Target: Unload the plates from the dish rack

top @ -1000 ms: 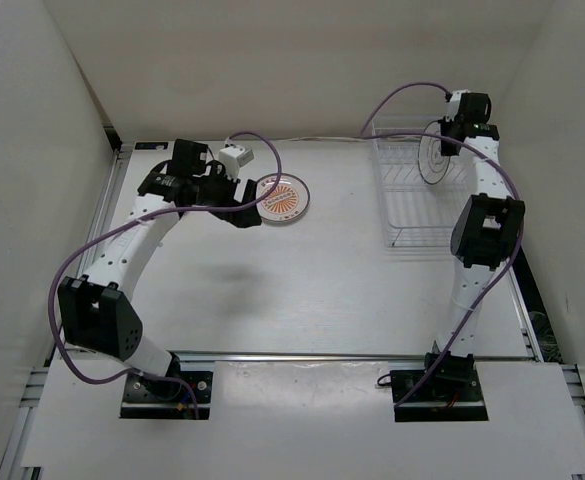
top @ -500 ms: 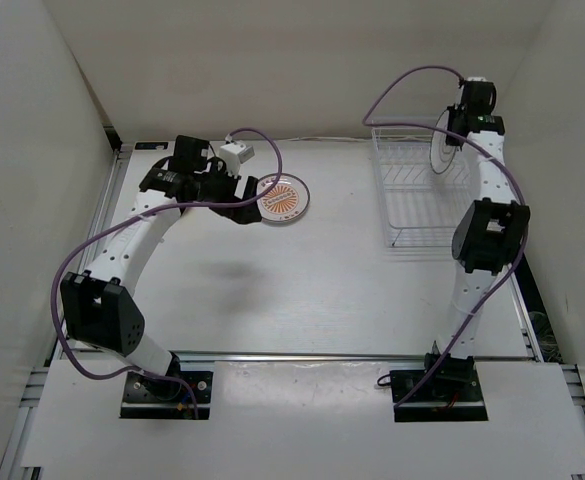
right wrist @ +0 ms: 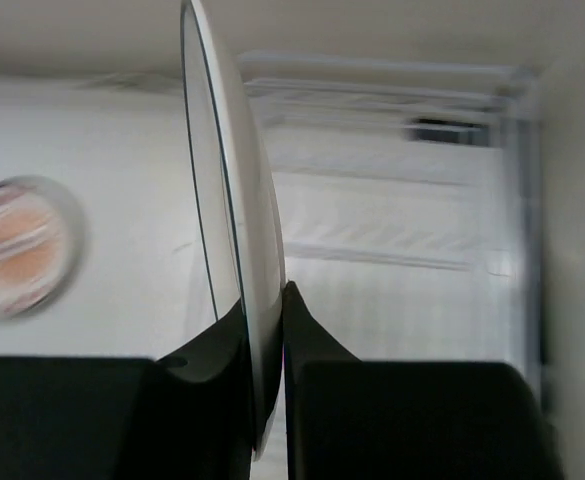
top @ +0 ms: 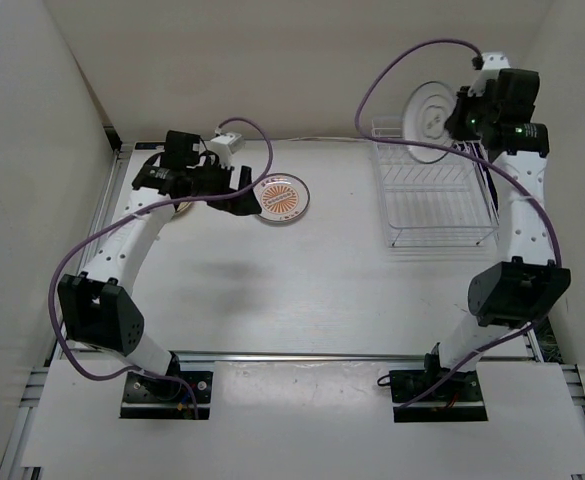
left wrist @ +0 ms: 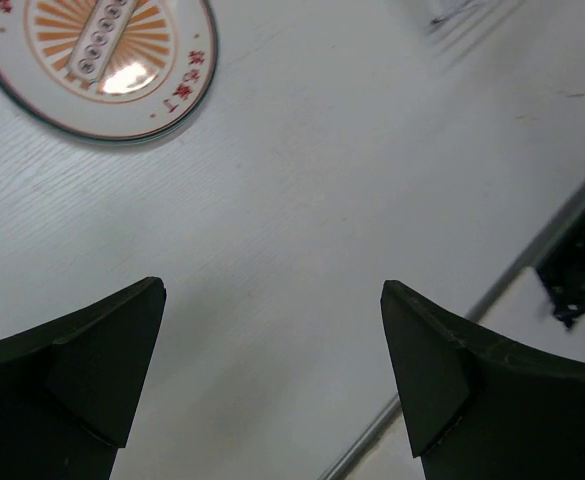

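The right hand grips the rim of a white plate with grey rings. It holds the plate upright in the air above the far left corner of the white wire dish rack. An orange-patterned plate lies flat on the table, well to the left of the dish rack. Farther left still, just beside that plate, the left hand hovers with its fingers spread wide and nothing between them.

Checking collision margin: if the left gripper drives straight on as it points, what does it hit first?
Probably the bare table: the left gripper, jaws open, faces only plain surface in its wrist view. The patterned plate sits off to the side of that line. Depth is hard to judge.
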Tool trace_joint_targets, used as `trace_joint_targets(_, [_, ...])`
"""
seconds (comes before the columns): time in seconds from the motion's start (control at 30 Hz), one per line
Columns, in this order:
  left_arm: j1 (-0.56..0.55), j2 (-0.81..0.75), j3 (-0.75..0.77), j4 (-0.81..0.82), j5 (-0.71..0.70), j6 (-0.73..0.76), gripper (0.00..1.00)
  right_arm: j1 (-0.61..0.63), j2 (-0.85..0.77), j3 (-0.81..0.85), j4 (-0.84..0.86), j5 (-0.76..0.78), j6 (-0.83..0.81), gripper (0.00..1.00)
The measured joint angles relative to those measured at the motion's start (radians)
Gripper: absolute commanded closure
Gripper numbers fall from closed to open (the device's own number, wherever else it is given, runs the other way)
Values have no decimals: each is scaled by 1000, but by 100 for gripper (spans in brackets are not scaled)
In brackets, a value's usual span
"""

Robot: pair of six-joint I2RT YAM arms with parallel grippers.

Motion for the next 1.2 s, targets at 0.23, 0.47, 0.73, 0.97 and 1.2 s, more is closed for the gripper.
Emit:
trace_joint_targets(0.23, [89,9,22,20,360,-83,0,113,-24,-288,-26,-803,121,100])
trace_joint_targets(0.47, [88,41,-8,21,588,-118,0,254,58,-446,-54,-1088,175,100])
trace_joint_targets(0.73, [89,85,-11,21,629,-130,0,335,141,-372,-6,-1164,223,100])
trace_joint_targets(0.97, [89,104,-12,22,629,-132,0,405,211,-323,48,-1191,274,100])
trace_joint_targets(1.2, [89,121,-13,23,634,-129,67,447,263,-288,94,-1203,326,100])
